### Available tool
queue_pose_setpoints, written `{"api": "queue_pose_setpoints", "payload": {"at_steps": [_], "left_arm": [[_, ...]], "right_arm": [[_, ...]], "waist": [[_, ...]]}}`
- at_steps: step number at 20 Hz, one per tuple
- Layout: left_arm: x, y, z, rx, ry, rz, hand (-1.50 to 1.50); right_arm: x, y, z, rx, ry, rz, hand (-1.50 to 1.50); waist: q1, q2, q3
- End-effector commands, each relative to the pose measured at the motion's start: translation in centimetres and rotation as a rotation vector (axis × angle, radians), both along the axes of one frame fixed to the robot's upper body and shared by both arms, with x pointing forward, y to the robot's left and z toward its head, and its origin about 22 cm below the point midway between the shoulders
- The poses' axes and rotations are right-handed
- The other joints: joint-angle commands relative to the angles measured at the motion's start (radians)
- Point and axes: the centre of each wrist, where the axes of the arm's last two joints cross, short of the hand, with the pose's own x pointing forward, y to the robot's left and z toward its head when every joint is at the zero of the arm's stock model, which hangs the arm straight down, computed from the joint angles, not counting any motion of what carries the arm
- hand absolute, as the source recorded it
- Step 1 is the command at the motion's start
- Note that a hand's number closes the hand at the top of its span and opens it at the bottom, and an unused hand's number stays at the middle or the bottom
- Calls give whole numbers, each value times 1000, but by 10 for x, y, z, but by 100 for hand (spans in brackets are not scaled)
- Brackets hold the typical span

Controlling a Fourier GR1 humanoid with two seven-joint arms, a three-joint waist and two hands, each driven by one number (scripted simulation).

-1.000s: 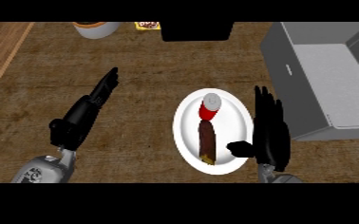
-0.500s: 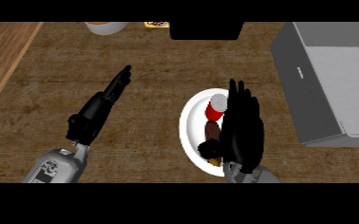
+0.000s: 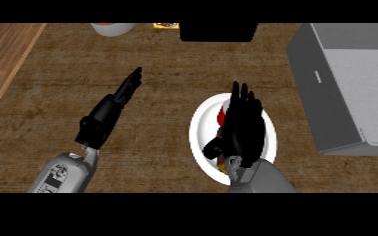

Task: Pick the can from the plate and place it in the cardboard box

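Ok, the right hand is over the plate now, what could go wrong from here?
1. The right hand covers most of the can, of which only a red sliver shows at its left side. The close would be nearly blind and might miss.
2. The can seems to stand upright on the plate, so it may tip or slide when touched.
3. The grey box is to the right; its near wall could catch a low carry.
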Motion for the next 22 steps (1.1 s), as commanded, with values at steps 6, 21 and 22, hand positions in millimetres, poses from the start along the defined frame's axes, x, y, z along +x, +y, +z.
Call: {"api": "queue_pose_setpoints", "payload": {"at_steps": [6,21,22], "left_arm": [[10,-2,-15,-7,-2,13,0],[-2,10,1,-7,-6,-1,0],[2,-8,-10,-10,5,4,0]], "right_arm": [[22,7,-11,-5,70,-191,-150],[35,14,-20,11,156,-190,-150],[35,5,-36,9,162,-184,-150]], "waist": [[-9,2,1],[4,0,1],[-7,2,1]]}}
